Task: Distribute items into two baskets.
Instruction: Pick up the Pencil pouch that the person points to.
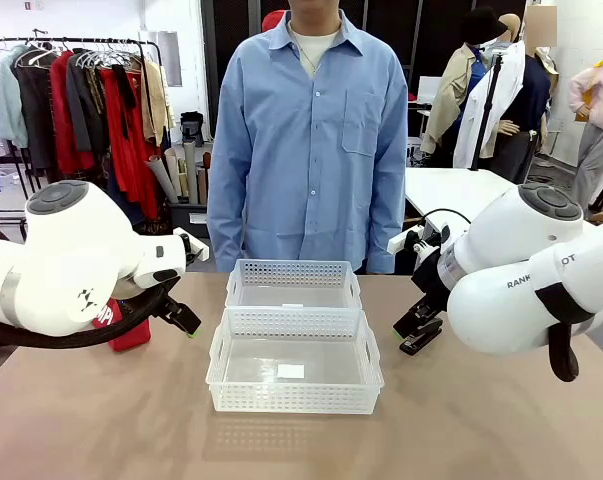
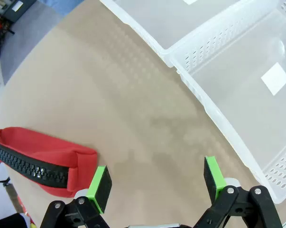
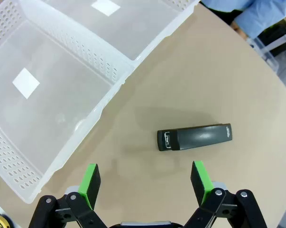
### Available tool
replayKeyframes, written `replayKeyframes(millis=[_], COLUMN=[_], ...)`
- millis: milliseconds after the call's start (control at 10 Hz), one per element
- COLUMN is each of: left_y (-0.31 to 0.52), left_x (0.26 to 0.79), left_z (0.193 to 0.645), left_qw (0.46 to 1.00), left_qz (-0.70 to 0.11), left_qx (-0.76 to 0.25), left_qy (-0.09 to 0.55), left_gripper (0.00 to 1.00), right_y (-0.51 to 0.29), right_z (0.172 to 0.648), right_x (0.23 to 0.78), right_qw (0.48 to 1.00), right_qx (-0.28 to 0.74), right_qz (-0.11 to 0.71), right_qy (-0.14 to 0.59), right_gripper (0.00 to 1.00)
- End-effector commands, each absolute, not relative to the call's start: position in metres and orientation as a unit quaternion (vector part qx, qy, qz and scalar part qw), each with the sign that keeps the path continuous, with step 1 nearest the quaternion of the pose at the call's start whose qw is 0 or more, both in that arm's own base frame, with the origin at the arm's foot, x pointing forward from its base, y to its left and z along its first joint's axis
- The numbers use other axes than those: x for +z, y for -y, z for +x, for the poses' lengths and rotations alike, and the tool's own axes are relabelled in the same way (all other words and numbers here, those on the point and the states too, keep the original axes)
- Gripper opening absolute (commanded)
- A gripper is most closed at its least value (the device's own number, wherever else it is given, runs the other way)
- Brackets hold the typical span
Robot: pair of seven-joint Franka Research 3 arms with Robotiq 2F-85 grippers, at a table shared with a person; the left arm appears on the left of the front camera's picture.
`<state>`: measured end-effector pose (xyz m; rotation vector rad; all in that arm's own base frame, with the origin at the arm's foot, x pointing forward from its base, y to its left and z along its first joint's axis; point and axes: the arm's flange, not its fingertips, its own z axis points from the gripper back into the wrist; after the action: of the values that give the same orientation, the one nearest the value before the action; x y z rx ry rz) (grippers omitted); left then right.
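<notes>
Two white lattice baskets stand end to end mid-table, the near basket point(image 1: 293, 398) slightly bigger than the far basket point(image 1: 294, 269); both look empty. The red pouch point(image 2: 38, 159) with its black zipper lies left of them, partly hidden by my left arm in the front view point(image 1: 133, 336). My left gripper point(image 2: 157, 178) hovers open above bare table, with the pouch beside its left pad. The small black stapler point(image 3: 194, 137) lies flat to the right of the baskets. My right gripper point(image 3: 145, 178) hangs open just short of it, nothing between its pads.
A person in a blue shirt point(image 1: 309, 140) stands at the far edge behind the baskets. A basket rim point(image 2: 214, 111) lies right of my left gripper and another rim point(image 3: 81, 137) left of my right gripper. Bare brown tabletop point(image 1: 301, 445) stretches along the front.
</notes>
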<state>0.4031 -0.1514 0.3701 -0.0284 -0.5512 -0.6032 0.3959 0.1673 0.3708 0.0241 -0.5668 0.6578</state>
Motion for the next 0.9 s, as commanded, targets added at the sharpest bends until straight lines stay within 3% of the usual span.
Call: replayKeyframes(millis=[0,400,800], left_y=[0.151,0.142,0.107], left_x=[0.370,0.386,0.444], left_z=[0.403,0.399,0.392], left_qw=[0.918,0.914,0.914], left_qz=[-0.014,-0.025,-0.070], left_qx=[-0.293,-0.293,-0.272], left_qy=[0.268,0.278,0.292], left_gripper=[1.00,1.00,1.00], right_y=[-0.167,-0.160,-0.130], right_z=[0.396,0.396,0.404], right_x=[0.371,0.387,0.433], right_qw=[0.907,0.908,0.911], right_qx=[0.319,0.313,0.294], right_qz=[0.012,0.010,0.063], right_qy=[0.275,0.279,0.281], right_gripper=[1.00,1.00,1.00])
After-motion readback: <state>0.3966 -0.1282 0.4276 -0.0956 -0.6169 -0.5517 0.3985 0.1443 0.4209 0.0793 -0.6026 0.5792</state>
